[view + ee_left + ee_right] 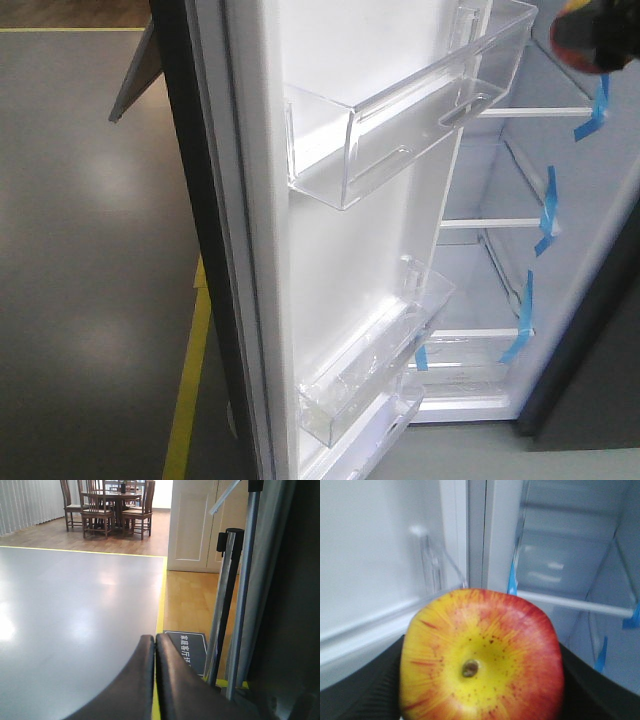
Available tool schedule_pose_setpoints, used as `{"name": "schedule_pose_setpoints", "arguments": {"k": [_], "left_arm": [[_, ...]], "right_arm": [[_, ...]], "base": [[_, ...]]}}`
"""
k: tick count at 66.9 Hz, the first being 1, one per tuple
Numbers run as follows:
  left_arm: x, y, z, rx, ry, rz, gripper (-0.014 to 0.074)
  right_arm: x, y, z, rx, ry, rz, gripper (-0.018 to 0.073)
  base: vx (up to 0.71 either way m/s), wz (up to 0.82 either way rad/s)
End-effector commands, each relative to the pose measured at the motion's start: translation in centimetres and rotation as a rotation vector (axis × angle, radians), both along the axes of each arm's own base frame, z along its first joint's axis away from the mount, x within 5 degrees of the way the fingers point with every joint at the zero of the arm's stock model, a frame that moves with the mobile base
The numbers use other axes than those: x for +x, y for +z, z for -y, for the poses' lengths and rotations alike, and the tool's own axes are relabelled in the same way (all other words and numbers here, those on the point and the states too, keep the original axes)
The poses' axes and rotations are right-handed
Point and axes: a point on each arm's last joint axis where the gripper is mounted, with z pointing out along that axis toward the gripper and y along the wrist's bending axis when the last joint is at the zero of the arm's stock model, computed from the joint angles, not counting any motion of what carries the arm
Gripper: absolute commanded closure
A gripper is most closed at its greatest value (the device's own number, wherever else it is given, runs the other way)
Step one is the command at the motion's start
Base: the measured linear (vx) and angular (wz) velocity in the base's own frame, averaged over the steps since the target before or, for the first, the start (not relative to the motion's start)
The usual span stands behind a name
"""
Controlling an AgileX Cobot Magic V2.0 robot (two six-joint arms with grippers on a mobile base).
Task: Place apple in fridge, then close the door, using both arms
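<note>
Reach into the fridge [490, 180] was what the coming move turned on, and the right gripper [481, 690] was the one placed for it. Its black fingers [365, 695] were closed on the apple [480, 660], one on each flank. The dimpled end of the fruit faced back at the wrist camera, so its core axis ran roughly straight towards the fridge. In the front view the apple showed only as a red-orange blur at the top of the fridge opening. Whether it had crossed the threshold could not be told there.

From the apple, the fridge cavity lay ahead and a little to the right. A white shelf [580, 606] edge, with blue tape [512, 582] at its end, crossed beyond the fruit, so the apple was short of that shelf and resting on nothing. Ahead and to the left was the white inner face of the door [340, 260], swung wide off the fridge, its clear bin [400, 110] jutting out beside the opening. My judgement was that the carry had to go forward and rightward, clear of that bin, onto a shelf inside the fridge.

The left gripper [155, 647] had its fingers pressed together with nothing between them. It pointed away from the fridge interior, over the grey floor [75, 605]. A dark surface filled that view's right edge, but whether it was the door's outer face could not be told. The left arm looked the likelier one to push the door to, once the apple was set down and the right arm was out of the fridge.
</note>
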Motion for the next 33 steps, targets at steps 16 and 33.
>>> {"name": "schedule_pose_setpoints", "arguments": {"k": [16,33], "left_arm": [[0.0,-0.2,0.1,-0.001,-0.009,0.062,0.0602],[0.0,-0.2,0.1,-0.001,-0.009,0.062,0.0602]], "right_arm": [[-4.9,7.6,-2.0,0.205,0.212,0.305,0.0409],[-1.2,8.1,-4.1,0.223,0.485,0.301,0.0409]], "base": [[0.00,0.00],[0.00,0.00]]}}
